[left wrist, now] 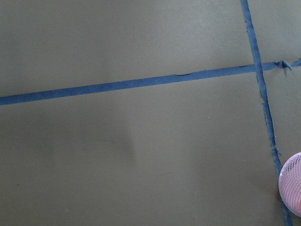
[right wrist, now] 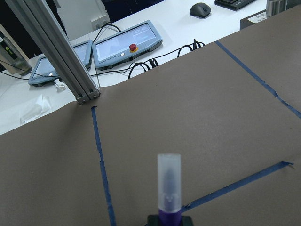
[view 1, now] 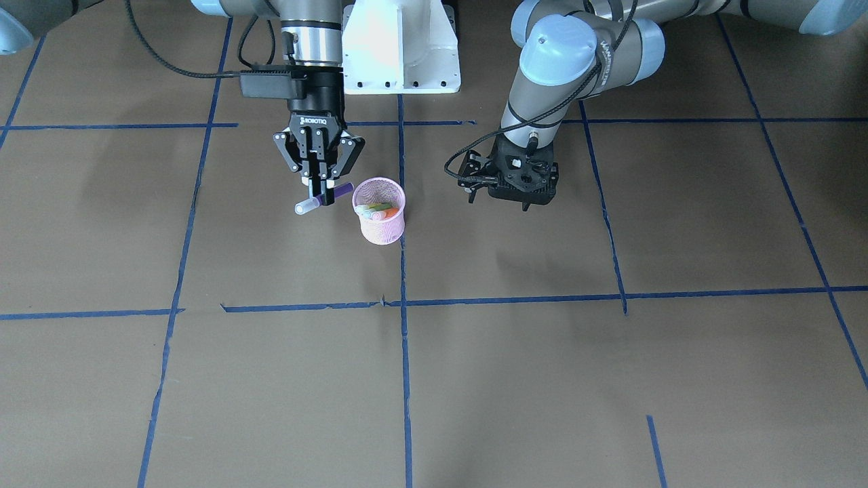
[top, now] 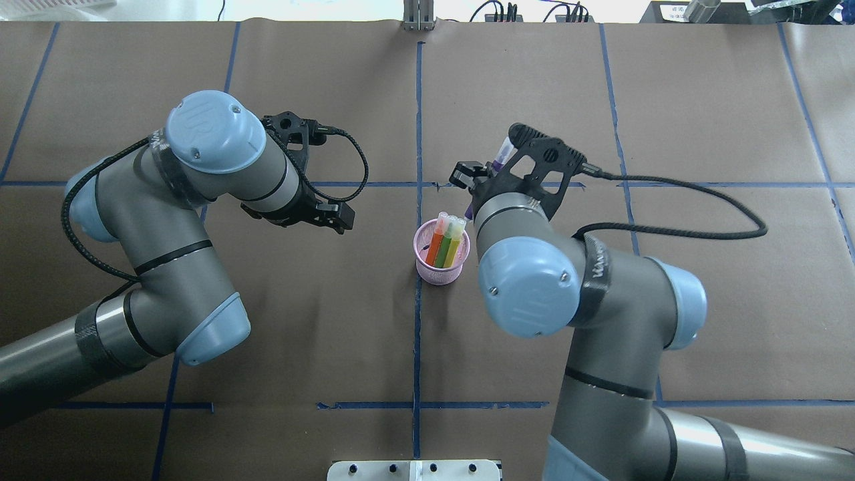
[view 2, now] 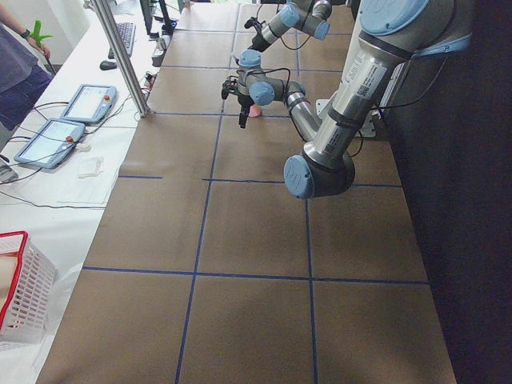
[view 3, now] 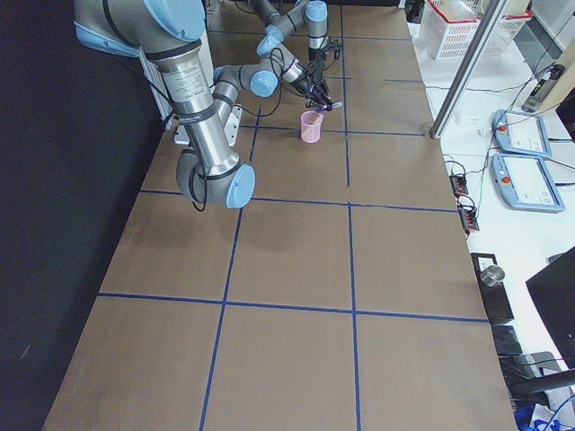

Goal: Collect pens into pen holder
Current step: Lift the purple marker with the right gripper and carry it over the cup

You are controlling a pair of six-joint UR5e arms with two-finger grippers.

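Pen [view 1: 308,203] crosswise in right end effector [view 1: 324,197]

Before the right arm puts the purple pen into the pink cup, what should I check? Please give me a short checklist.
1. Purple pen clamped in the fingers of the right gripper: ok.
2. Pen over the mouth of the pen holder: not ok, it hangs beside the rim.
3. Pen tipped down for the drop: ok, its purple end slants down.
4. Holder standing upright: ok.
5. Free room beside the orange pen and green pen inside: looks ok.
6. Left gripper apart from the holder: ok. It is open.
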